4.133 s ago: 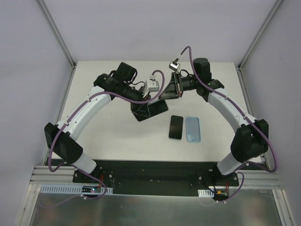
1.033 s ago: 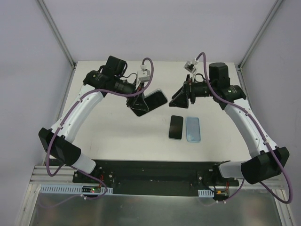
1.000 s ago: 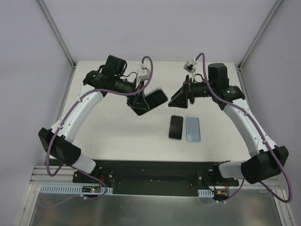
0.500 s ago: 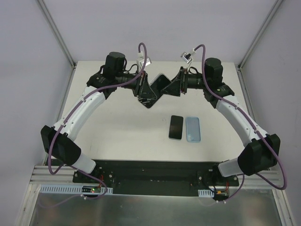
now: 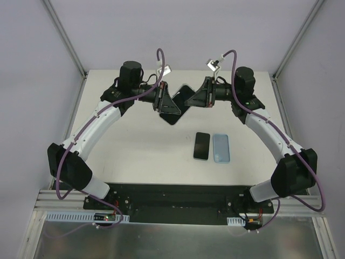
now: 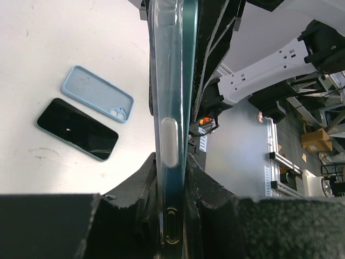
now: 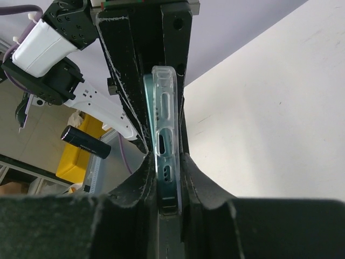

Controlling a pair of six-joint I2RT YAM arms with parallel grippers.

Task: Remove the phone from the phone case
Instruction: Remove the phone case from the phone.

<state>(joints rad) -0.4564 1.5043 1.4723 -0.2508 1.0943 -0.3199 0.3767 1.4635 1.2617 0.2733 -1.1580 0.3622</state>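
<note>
Jaws of the left gripper (image 6: pixel 171 175) and right gripper (image 7: pixel 166 172) are clamping opposite ends of the teal phone (image 6: pixel 188 65) in its clear plastic case (image 6: pixel 164 81), holding it aloft over the white table (image 5: pixel 124 151). Below, a dark-screened phone (image 5: pixel 201 145) and a light-blue case (image 5: pixel 221 148) are lying side by side.

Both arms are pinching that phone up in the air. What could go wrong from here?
First, the left claw and right claw pinch the phone, inside its clear case, only near its ends, above the table; a slip could drop it. Second, each claw seems to clamp case and phone together, so pulling may twist them rather than separate them.
</note>
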